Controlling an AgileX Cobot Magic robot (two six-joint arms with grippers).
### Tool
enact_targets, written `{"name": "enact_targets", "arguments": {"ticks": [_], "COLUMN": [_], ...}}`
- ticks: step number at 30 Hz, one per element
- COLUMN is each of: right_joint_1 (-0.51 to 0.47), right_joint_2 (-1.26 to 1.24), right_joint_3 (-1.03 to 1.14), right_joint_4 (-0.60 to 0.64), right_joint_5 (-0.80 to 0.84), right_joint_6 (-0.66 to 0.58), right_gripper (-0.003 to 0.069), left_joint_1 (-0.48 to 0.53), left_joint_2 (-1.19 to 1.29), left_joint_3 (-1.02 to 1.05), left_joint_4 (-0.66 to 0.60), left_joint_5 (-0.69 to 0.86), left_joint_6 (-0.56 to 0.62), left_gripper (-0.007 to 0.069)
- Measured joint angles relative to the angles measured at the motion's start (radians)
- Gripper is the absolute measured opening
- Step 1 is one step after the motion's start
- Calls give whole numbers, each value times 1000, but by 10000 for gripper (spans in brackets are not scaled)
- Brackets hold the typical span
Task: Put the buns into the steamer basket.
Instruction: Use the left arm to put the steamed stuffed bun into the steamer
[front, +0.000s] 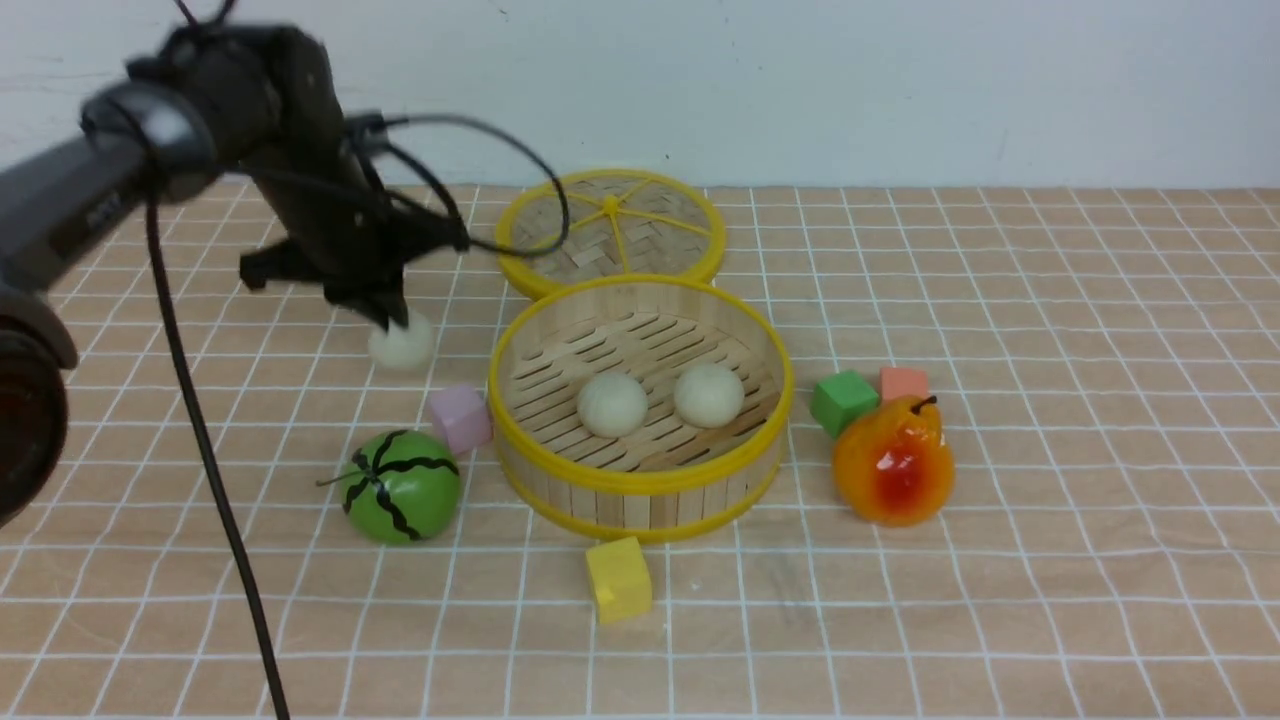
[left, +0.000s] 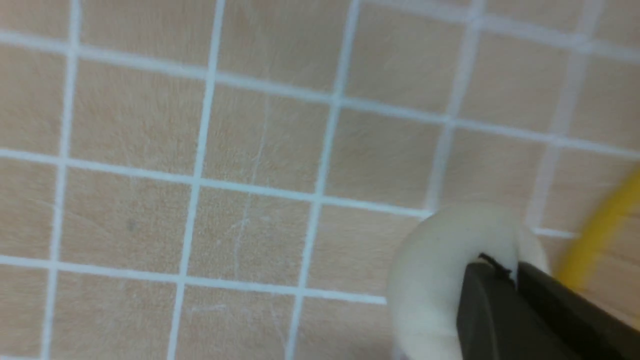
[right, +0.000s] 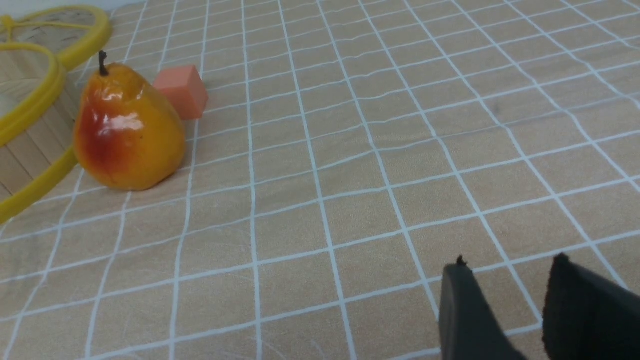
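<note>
Left of the basket (front: 640, 483), your left fingers (left: 482, 305) were clenched at the bun (left: 435, 280), right fingers (right: 467, 305) released; you needed to carry it into the basket, then open.

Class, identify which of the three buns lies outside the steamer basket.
The bun under the left tool; the other two sit inside the basket.
</note>
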Motion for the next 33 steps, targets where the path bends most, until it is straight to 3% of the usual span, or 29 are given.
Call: {"name": "enact_targets", "arguments": {"ticks": [6, 12, 24, 30, 33], "right_joint_1": [0, 0, 0, 0, 0], "right_joint_2": [0, 0, 0, 0, 0], "right_joint_3": [0, 0, 0, 0, 0], "right_joint_4": [0, 0, 0, 0, 0], "right_joint_5": [0, 0, 0, 0, 0], "right_joint_6": [0, 0, 0, 0, 0], "right_gripper": [241, 241, 241, 241, 241], "left_joint_1": [-75, -165, -225, -225, -225], "left_joint_2": [-62, -42, 79, 161, 176], "left_joint_3": [-53, -53, -53, -53, -53], "left_joint_4": [-99, -115, -116, -115, -115], "left_joint_5": [23, 7, -238, -331, -347], "left_joint_6": [74, 107, 123, 123, 112], "left_gripper": [-13, -13, 4, 59, 151]}}
